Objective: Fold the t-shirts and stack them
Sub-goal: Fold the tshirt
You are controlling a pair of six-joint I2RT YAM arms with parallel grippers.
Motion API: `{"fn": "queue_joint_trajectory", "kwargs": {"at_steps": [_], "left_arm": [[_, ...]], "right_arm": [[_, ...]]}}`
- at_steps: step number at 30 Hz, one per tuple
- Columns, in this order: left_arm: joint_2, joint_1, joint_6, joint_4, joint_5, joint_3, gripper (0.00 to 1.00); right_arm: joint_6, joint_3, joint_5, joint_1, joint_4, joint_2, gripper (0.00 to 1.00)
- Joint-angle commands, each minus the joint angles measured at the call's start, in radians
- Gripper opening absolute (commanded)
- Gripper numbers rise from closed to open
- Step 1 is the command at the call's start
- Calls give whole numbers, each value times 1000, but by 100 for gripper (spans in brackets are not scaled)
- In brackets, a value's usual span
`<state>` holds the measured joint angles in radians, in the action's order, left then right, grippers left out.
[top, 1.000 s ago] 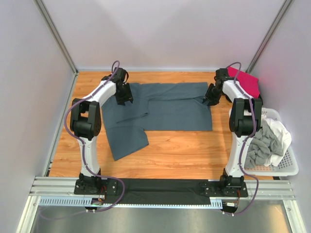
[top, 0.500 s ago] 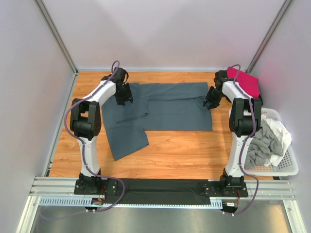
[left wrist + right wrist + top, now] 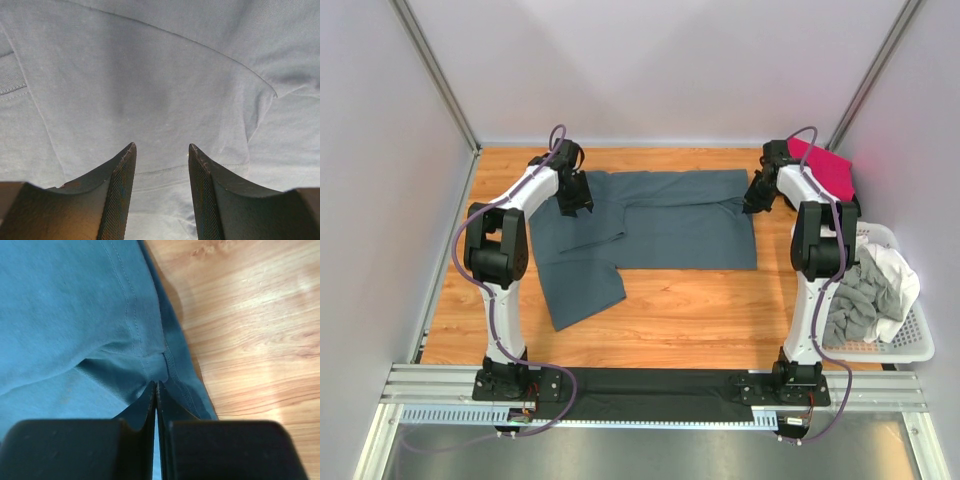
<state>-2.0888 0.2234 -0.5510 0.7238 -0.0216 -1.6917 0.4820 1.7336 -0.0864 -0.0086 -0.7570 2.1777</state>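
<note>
The large slate blue-grey t-shirt (image 3: 660,225) lies spread on the wooden table, partly folded, with one sleeve section hanging toward the near left. My left gripper (image 3: 575,205) (image 3: 161,147) is open just above the shirt's far left part, with cloth filling that wrist view (image 3: 150,75). My right gripper (image 3: 753,200) (image 3: 156,383) is shut on the hemmed edge of the shirt (image 3: 150,365) at its far right corner. A folded magenta-pink t-shirt (image 3: 828,172) lies at the far right. Light grey (image 3: 860,300) and white (image 3: 895,270) shirts lie in the basket.
A white lattice basket (image 3: 910,345) stands at the right edge of the table. Bare wood (image 3: 690,310) lies in front of the shirt. Grey walls close the table on three sides. A dark strip (image 3: 650,385) runs between the arm bases.
My right gripper has closed at the shirt's far right corner, holding its edge. The left arm has not moved.
</note>
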Motion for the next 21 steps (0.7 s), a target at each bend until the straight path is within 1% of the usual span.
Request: {"fn": "queue_joint_trajectory", "kwargs": {"at_steps": [1,4,5,6,7,8,10,14,17,19,21], "left_arm": [[10,5,17,12,9,-37,53],[9,5,19,12,8,-37,53],[6,5,19,11,6,-39,53],[4,5,22,11,5,-40,53],[3,5,22,11,5,-42,53],[1,5,22,11,5,-43,53],[-2,5,23,14,2,-51,53],[-7,5,26,16,2,-56,53],[-8,5,26,17,2,-57,53],[-11,5,26,23,2,-60,53],[-13,5,26,22,2,-62,53]], "right_arm": [[-2,43,37,4,41,1,0],[-45,63,68,4,54,2,0],[-54,73,74,4,54,8,3],[-69,81,71,4,54,13,9],[-89,96,63,4,54,27,18],[-97,102,60,4,53,33,30],[-108,112,54,4,56,48,35],[-109,104,56,4,64,60,37],[-115,93,62,4,61,62,34],[-118,86,53,4,61,54,29],[-120,58,47,4,76,33,29]]}}
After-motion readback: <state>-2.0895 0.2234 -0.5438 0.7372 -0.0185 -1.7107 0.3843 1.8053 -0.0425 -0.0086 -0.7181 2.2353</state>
